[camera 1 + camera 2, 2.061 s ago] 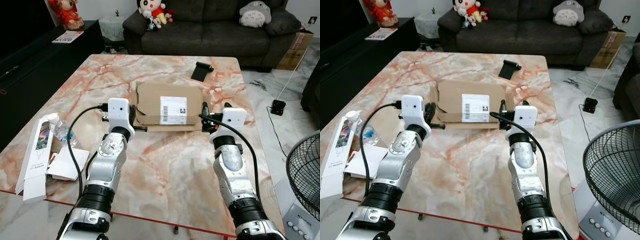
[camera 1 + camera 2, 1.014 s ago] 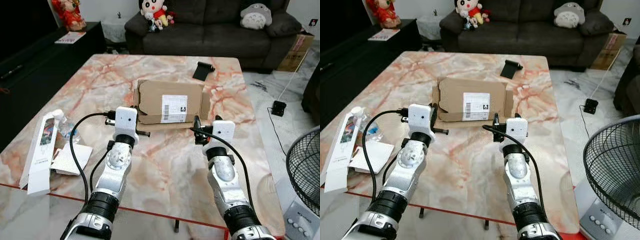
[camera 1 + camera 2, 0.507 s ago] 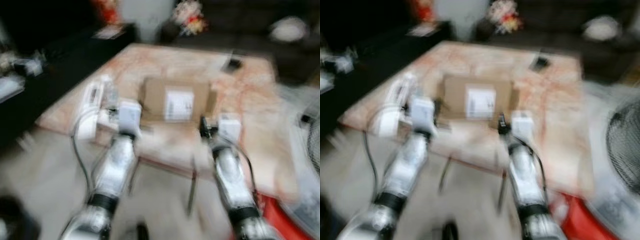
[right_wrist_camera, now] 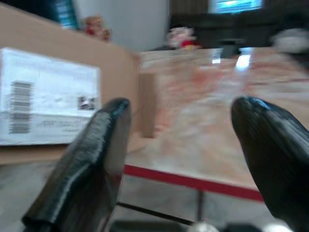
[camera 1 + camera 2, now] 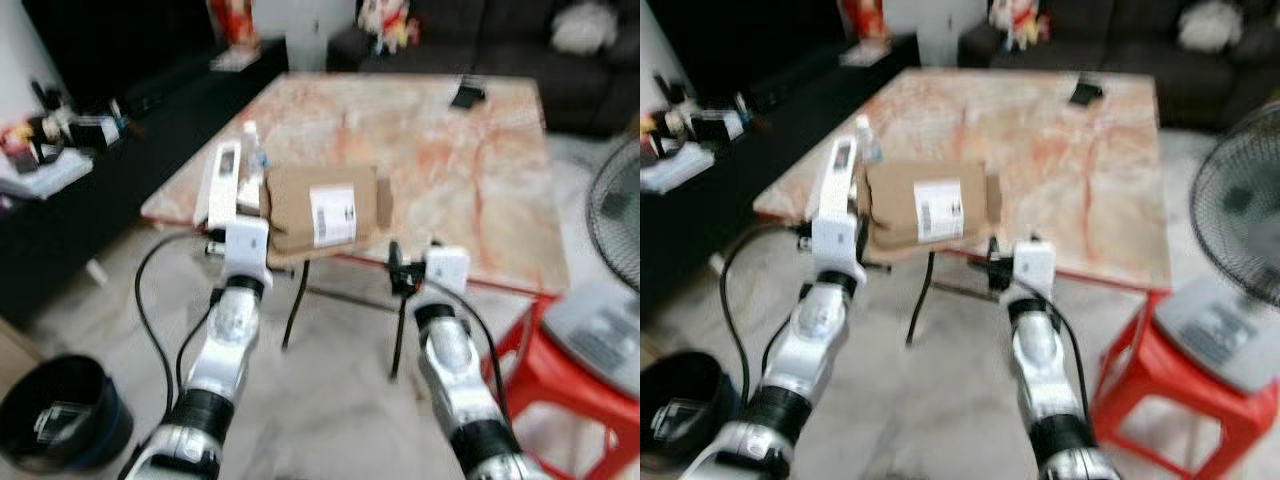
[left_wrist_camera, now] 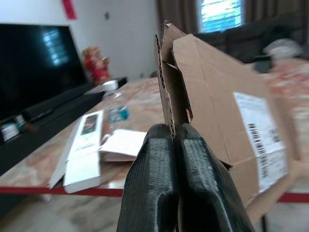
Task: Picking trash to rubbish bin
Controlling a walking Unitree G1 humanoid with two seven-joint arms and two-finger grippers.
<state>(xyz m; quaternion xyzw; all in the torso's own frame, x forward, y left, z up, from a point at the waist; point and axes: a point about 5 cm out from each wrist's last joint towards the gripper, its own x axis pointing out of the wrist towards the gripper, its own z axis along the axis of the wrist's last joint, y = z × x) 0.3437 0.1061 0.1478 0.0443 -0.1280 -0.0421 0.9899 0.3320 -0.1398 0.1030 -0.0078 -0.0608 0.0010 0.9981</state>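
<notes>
Low on the far left a black rubbish bin (image 5: 60, 410) has come into view on the floor, which it was not a second ago; the whole scene has swung and drawn back, so the robot has stepped away from the table (image 5: 470, 170) and turned, not the things. Next along, a white carton (image 5: 222, 180) and a water bottle (image 5: 252, 160) lie at the table's near left corner as before. The left end effector (image 6: 176, 140) is pinched tight on the left edge of the flattened cardboard box (image 5: 320, 205), which earlier was already held up over the marble and now hangs lifted at the table's edge, label toward the robot. To its right the right end effector (image 4: 178, 130) stands wide, its fingers apart just beside the box's right flap and gripping nothing, so the cardboard seems to ride on the left grip alone. Further right are a red stool (image 5: 560, 360) and a fan (image 5: 615, 200). The pick looks done; carrying the box to the bin is what remains.
</notes>
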